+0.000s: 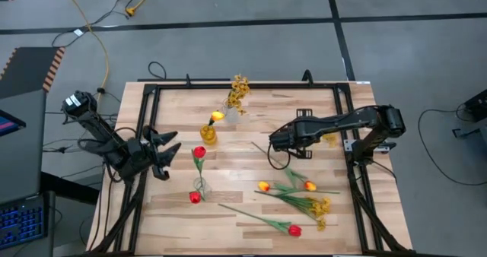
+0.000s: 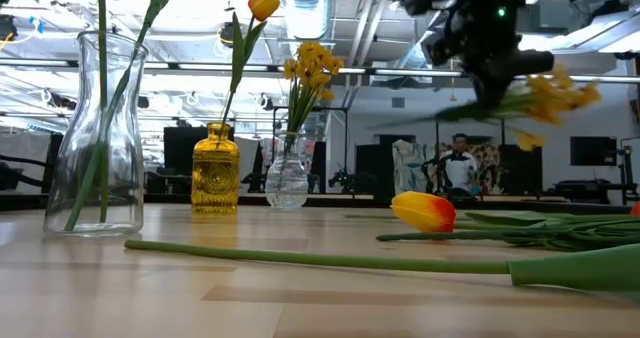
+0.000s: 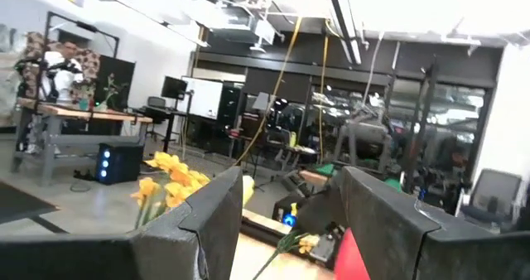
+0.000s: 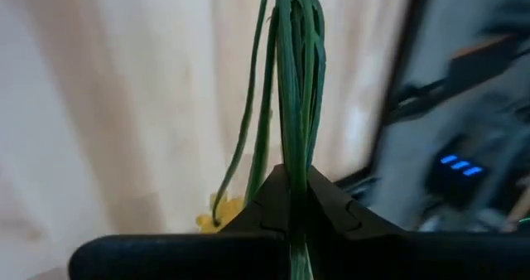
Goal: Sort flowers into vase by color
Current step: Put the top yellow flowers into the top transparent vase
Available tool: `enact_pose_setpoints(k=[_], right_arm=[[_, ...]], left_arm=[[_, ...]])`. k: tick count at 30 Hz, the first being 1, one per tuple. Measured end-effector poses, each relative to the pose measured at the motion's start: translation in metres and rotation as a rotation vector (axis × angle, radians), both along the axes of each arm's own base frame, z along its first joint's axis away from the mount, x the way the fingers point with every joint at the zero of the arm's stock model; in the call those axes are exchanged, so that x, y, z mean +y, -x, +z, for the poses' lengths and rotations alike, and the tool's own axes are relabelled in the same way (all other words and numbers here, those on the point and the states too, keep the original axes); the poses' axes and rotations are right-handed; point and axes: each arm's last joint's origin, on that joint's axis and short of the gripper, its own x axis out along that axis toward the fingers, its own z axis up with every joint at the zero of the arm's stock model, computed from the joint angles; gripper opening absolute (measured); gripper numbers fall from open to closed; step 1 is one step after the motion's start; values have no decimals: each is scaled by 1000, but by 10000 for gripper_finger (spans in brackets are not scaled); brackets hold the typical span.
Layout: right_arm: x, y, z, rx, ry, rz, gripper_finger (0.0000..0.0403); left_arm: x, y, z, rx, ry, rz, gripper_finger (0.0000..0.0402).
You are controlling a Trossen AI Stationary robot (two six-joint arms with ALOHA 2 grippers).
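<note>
Robotics lab or workshop, open-plan. Exposed ceiling ducts [image 2: 305,3] and strip lighting; concrete floor [image 1: 396,52] with trailing yellow cable [image 1: 95,36]; workbenches, monitors [image 3: 203,98], a person [image 2: 460,163] seated in the background.

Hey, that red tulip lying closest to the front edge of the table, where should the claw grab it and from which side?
Probably mid-stem on the red tulip, coming straight down from above. It lies flat, its thin stem running diagonally toward the table's middle, bare and apart from the other flowers there. Set the claw across the stem, away from the soft bloom. The right claw is already shut on a yellow spray.
</note>
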Motion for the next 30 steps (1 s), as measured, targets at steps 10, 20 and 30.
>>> enact_pose_setpoints(k=[10,20,30], right_arm=[[16,-20,33,-9,373,370,43],[29,-43,46,88,727,574,44],[31,-60,59,164,866,589,44]], left_arm=[[23,12,14,-92,81,51,192],[19,2,49,-34,-17,66,192],[21,-16,115,172,-127,90,192]])
